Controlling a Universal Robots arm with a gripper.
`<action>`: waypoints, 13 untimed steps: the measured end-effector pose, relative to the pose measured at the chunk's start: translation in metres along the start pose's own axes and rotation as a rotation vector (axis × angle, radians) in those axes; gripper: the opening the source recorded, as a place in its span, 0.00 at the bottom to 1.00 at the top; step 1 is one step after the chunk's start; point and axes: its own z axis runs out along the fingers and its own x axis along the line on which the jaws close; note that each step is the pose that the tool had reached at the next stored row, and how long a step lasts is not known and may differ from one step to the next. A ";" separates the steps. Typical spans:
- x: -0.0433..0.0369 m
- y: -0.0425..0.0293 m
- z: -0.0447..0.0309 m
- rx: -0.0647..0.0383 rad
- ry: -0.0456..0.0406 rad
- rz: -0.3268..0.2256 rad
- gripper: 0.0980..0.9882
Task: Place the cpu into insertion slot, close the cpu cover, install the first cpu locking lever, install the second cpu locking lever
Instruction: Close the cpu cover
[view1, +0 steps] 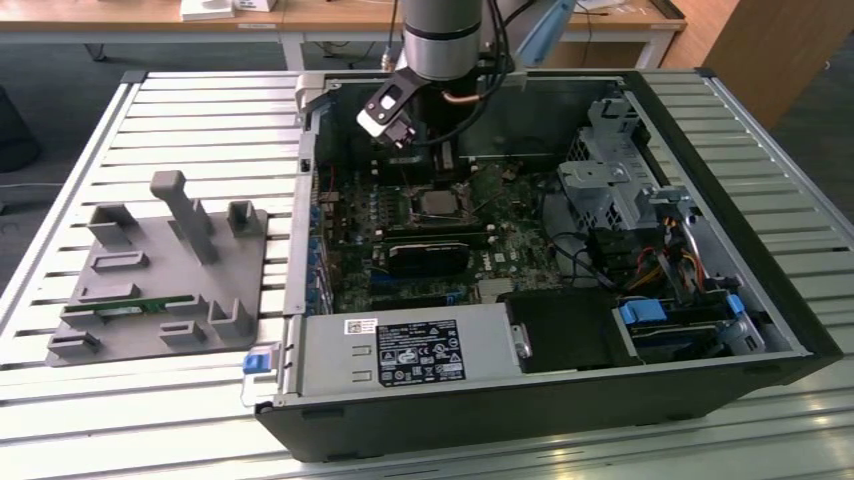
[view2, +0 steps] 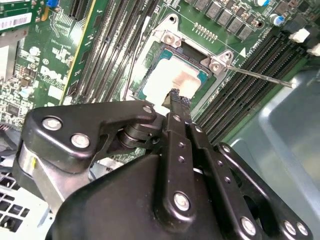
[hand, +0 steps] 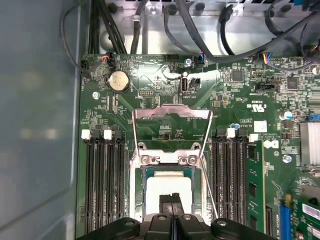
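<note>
Gripper (hand: 172, 201) above cpu (hand: 154, 189), between memory slots (hand: 105, 182), cpu cover (hand: 170, 113) open.

Case (view1: 534, 425) open on top: clear straight-down path to insertion slot (view1: 437, 203) at frame centre, gripper (hand: 171, 200) parked over it. Drive cage (view1: 607, 185) blocks right side, power supply (view1: 400, 352) lower centre, black card (view1: 430, 252) just below slot. Open cpu cover (hand: 170, 120) and lever rod (view2: 260, 75) crowd the slot.
</note>
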 end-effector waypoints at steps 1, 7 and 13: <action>0.0000 0.0002 -0.0024 0.000 0.0000 0.000 0.01; -0.0011 0.0007 -0.0098 0.000 0.0025 0.000 0.01; -0.0090 0.0008 -0.0098 0.000 0.0030 0.000 0.01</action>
